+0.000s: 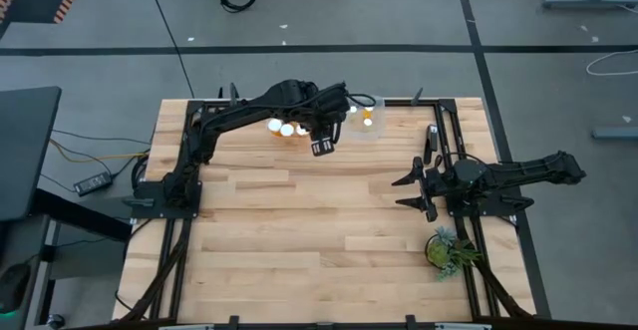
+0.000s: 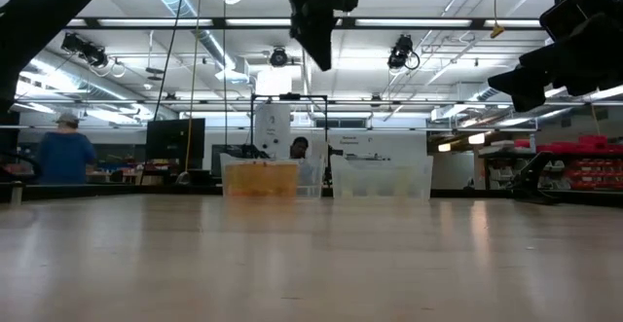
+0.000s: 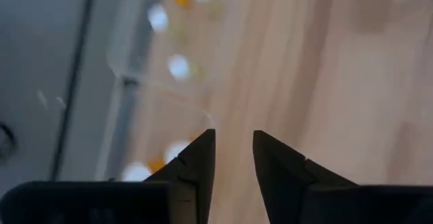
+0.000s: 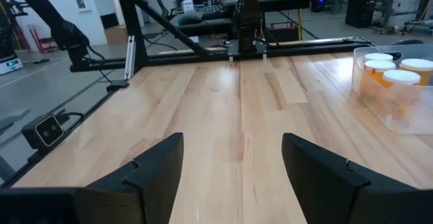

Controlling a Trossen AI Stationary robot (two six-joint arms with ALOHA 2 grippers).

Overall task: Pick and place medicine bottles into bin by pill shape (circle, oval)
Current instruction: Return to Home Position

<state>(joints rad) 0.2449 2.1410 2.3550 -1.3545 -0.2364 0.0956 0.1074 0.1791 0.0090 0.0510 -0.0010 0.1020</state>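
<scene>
Wooden table (image 1: 319, 230) carries left bin (image 2: 260, 178), right bin (image 2: 382, 178) and a small plant (image 1: 446, 250)

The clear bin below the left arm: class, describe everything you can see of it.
The left clear bin is a see-through plastic tub, straight-walled, upright at the far edge of the wooden table, apart from a second clear bin beside it. Inside stand orange pill bottles, white caps up; the left arm hides part from above. The left claw hangs mostly closed above, just beside it, touching nothing.
</scene>
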